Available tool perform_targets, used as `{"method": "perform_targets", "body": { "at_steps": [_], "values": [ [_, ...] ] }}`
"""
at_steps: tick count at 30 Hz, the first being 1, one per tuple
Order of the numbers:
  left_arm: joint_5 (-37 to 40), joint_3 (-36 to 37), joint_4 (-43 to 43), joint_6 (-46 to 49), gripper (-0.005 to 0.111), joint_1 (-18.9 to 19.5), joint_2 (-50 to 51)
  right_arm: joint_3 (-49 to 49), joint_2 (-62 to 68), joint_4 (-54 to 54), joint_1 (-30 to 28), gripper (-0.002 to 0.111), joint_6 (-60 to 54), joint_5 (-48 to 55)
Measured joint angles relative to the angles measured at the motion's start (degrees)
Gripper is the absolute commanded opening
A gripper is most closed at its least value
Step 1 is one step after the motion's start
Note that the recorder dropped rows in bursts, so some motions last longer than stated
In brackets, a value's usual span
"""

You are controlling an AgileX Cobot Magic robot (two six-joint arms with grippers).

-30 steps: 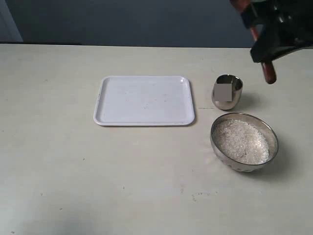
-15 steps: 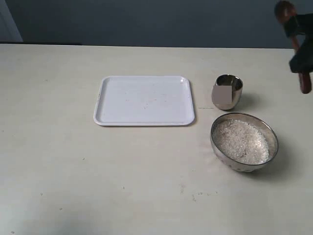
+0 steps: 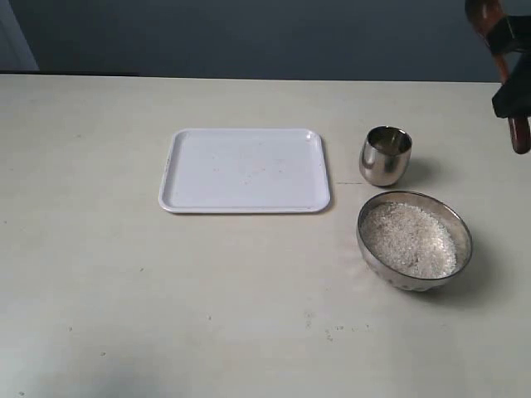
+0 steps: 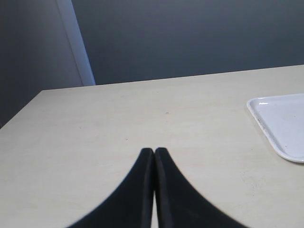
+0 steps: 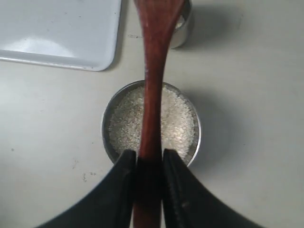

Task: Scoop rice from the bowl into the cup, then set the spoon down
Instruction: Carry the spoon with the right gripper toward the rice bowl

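While the bowl [image 3: 397, 276] sits on the pale surface [image 3: 124, 290] with the rice [image 3: 411, 239] heaped inside it nearly to the rim, the right pincer [image 5: 148, 161] hangs in the air above and to the right of the bowl, at the edge of the exterior view. Its two dark fingers are drawn in narrow and clamp the handle of the spoon [image 5: 153, 71] between them. In the exterior view the spoon stands steeply, its rounded head uppermost and the end of its handle poking out below the pincer, well clear of the bowl. From the right wrist camera the handle runs across the middle of the bowl and its far end overlaps the cup; whether the head carries any grains cannot be told.

The cup [image 3: 384, 157] stands upright just behind the bowl, near it but not touching. A white tray [image 3: 245, 170] lies flat to the left of the bowl, a little farther back.

The left pincer [image 4: 155, 156] shows only in its own wrist view, its fingertips pressed together with nothing between them, over bare surface with a corner of the tray beyond it.
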Motion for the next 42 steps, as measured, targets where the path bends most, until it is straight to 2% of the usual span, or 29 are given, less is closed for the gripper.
{"method": "perform_targets", "body": {
  "at_steps": [8, 17, 25, 31, 37, 42],
  "values": [
    [0.00, 0.00, 0.00, 0.00, 0.000, 0.00, 0.00, 0.00, -3.09, 9.77, 0.22, -0.001, -3.80, -0.12],
    [0.00, 0.00, 0.00, 0.00, 0.000, 0.00, 0.00, 0.64, -11.56, 8.59, 5.05, -0.001, -6.88, -0.53],
    [0.00, 0.00, 0.00, 0.00, 0.000, 0.00, 0.00, 8.08, -16.36, 8.38, 7.03, -0.001, -15.89, -0.27],
    [0.00, 0.00, 0.00, 0.00, 0.000, 0.00, 0.00, 13.63, -16.36, -2.17, 10.32, -0.001, -13.50, -0.94],
    [0.00, 0.00, 0.00, 0.00, 0.000, 0.00, 0.00, 17.30, -17.30, -24.62, 16.65, -0.001, 4.62, -14.22],
    [0.00, 0.00, 0.00, 0.00, 0.000, 0.00, 0.00, 19.86, -17.58, -35.79, 23.49, -0.001, 13.15, -18.54]
  ]
}}
